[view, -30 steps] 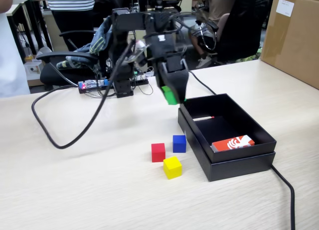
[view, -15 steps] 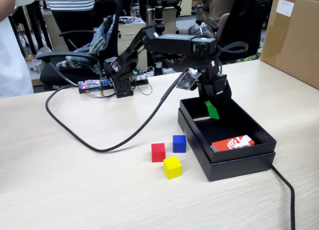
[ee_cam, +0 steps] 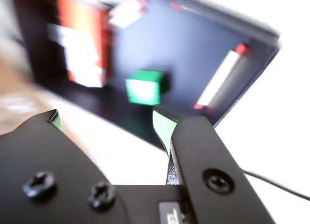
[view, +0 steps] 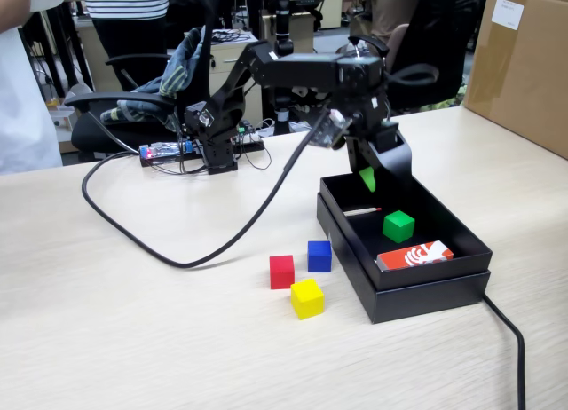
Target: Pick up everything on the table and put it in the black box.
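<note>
A: Fixed view count: four cubes, one per colour. Green cube (view: 398, 225) sits on the floor of the black box (view: 461, 272). Red cube (view: 281, 272), blue cube (view: 319, 256) and yellow cube (view: 307, 298) are on the table (view: 133, 339), clustered just left of the box, not touching it

B: Anything else in the box?

A: One red-and-white card (view: 414, 255) near the front right wall, a few thin white sticks (view: 362, 211) toward the left. Green cube lies between them, touching neither. One brown carton (view: 519, 64) at the far right of the table

B: Wrist view add anything?

A: Blurry. It shows the gripper (ee_cam: 106, 120) from behind, jaws spread with a clear gap and nothing between them, green pads on the inner faces. Below the gap: green cube (ee_cam: 144, 87), card (ee_cam: 82, 44) and sticks (ee_cam: 220, 76) on the box floor (ee_cam: 193, 44). It does not show the other three cubes; only the fixed view has them

B: Arm pose?

A: Base at the back of the table, upper link reaching roughly level to the right in the fixed view, wrist bent down. Gripper (view: 371, 175) hangs above the back left part of the box, clear of the cube. One black cable (view: 177, 261) loops from the arm across the table
</note>
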